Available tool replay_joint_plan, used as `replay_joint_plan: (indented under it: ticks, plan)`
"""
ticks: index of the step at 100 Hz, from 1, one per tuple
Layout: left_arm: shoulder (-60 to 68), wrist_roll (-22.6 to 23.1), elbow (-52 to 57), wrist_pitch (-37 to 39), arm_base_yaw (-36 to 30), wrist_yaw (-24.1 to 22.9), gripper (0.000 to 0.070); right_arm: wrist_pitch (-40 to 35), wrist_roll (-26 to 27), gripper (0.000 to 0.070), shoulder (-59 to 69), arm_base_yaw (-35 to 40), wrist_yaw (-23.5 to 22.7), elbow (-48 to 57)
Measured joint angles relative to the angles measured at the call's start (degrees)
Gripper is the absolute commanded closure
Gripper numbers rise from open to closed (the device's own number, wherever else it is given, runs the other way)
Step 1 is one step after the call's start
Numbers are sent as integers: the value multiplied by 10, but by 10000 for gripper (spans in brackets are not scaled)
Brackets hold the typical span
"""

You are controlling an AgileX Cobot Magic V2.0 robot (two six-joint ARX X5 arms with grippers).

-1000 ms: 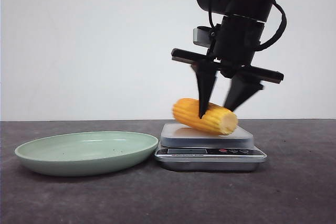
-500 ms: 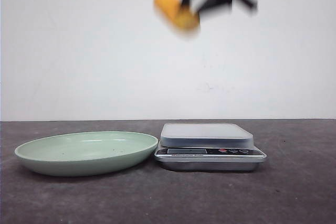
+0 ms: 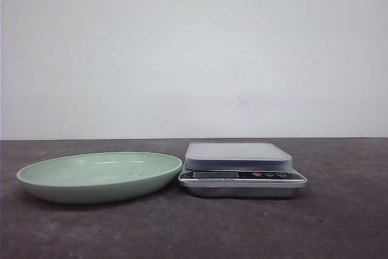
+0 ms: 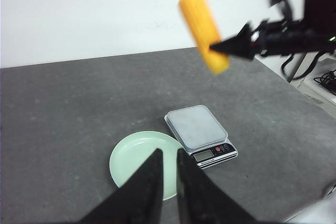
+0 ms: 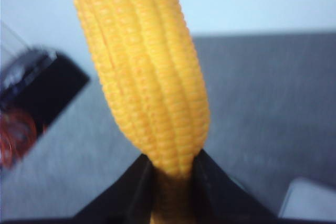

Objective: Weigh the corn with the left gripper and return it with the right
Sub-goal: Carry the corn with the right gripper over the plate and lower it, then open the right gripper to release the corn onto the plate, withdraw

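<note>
High above the scale [image 4: 200,135], well clear of its platform, the corn [image 4: 203,31] hangs in the air, pinched between the black fingers of the right gripper [image 5: 173,174], whose jaws are closed against the cob's sides. Beside the scale, nearly touching it, sits a pale green plate [image 3: 97,175] on the dark table [image 3: 339,222]. Raised over the plate, the left gripper [image 4: 167,169] holds nothing, its jaws only a narrow slit apart.

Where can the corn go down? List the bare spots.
The green plate is bare inside, and so is the scale platform. Open tabletop lies right of the scale and in front of both. The only tight spot is the plate rim against the scale. The right gripper holds the corn aloft.
</note>
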Motion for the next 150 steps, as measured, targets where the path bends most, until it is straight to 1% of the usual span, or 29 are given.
replay_joint_plan:
  ticks: [20, 44, 56, 67, 69, 71, 74, 77, 83, 86, 89, 92, 106, 121, 127, 136, 140, 146, 148, 150]
  plan:
    - [0, 0, 0, 0, 0, 0, 696, -41, 36, 696, 110, 14, -16, 0]
    - [0, 0, 0, 0, 0, 0, 696, -43, 79, 696, 229, 42, -34, 0]
    - [0, 0, 0, 0, 0, 0, 696, -43, 96, 695, 273, 62, -49, 0]
    - [0, 0, 0, 0, 0, 0, 696, -46, 106, 693, 297, 74, -51, 0]
    - [0, 0, 0, 0, 0, 0, 696, -47, 108, 684, 300, 76, -51, 0]
    - [0, 0, 0, 0, 0, 0, 696, -47, 110, 657, 301, 78, -51, 0]
    - [0, 0, 0, 0, 0, 0, 696, -47, 111, 582, 301, 81, -51, 0]
    - [0, 0, 0, 0, 0, 0, 696, -46, 113, 478, 301, 82, -50, 0]
    - [0, 0, 0, 0, 0, 0, 696, -42, 114, 243, 301, 84, -46, 0]
    - [0, 0, 0, 0, 0, 0, 696, -39, 114, 147, 301, 84, -45, 0]
    - [0, 0, 0, 0, 0, 0, 696, -36, 115, 83, 301, 84, -44, 0]
    - [0, 0, 0, 0, 0, 0, 696, -31, 116, 53, 301, 84, -44, 0]
    - [0, 0, 0, 0, 0, 0, 696, -23, 111, 51, 288, 76, -41, 0]
    - [0, 0, 0, 0, 0, 0, 696, -26, 70, 65, 230, 61, -9, 15]
    - [0, 0, 0, 0, 0, 0, 696, -25, 46, 129, 190, 56, 10, 26]
    - [0, 0, 0, 0, 0, 0, 696, -25, -4, 255, 116, 49, 51, 36]
    - [0, 0, 0, 0, 0, 0, 696, -31, -32, 294, 81, 48, 74, 38]
    - [0, 0, 0, 0, 0, 0, 696, -53, -78, 334, 30, 49, 110, 40]
    - [0, -1, 0, 0, 0, -1, 696, -62, -93, 372, 13, 50, 123, 40]
    - [0, -1, 0, 0, 0, -2, 696, -73, -108, 427, -2, 51, 136, 41]
